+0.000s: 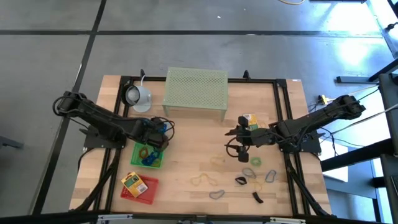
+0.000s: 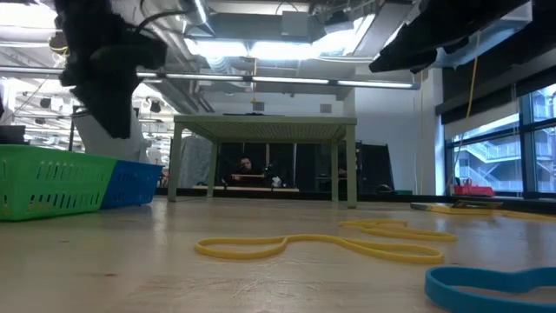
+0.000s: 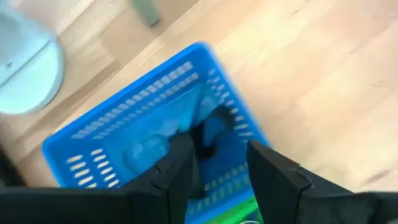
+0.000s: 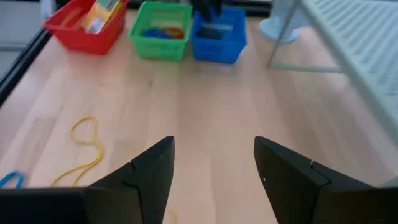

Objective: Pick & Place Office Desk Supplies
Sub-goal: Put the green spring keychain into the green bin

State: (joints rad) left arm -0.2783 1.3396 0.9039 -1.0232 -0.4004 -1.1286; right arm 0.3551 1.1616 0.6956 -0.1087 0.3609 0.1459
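Left end effector (image 3: 214, 165) hovers above slotted blue plastic basket (image 3: 149, 124).

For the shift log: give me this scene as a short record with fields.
left gripper: left gripper open above the blue basket, a black clip lying inside the basket
right gripper: right gripper open, empty, over bare table
baskets: blue, green basket and red basket in a row on the table's left side
red basket contents: yellow box
loose on table: yellow loops, blue loop, black clips
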